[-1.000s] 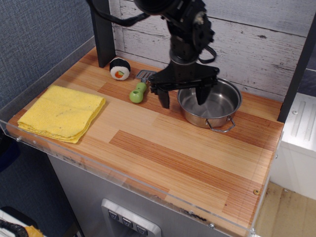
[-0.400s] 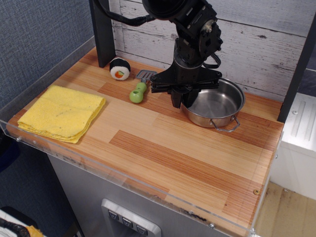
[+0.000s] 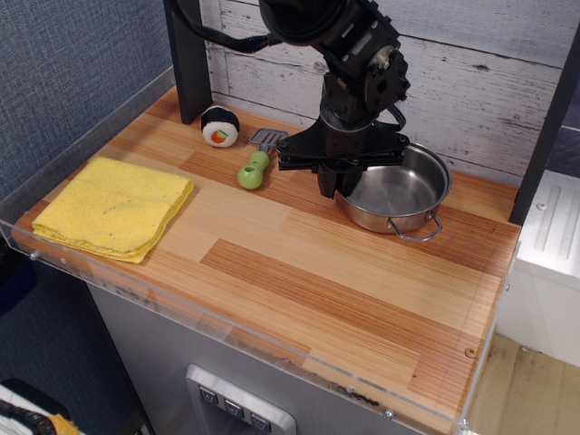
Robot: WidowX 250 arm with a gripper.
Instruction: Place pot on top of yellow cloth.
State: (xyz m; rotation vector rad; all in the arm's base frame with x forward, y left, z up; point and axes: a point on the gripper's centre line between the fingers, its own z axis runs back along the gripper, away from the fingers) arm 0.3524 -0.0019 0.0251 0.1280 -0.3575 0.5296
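Since the earlier frame, gripper fingers have narrowed onto the pot rim at 9 o'clock. Pot sits right rear; yellow cloth lies far left, bare wood between.

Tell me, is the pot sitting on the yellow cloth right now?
No, the pot is on the bare wood at the right rear of the table, far from the yellow cloth at the left edge.
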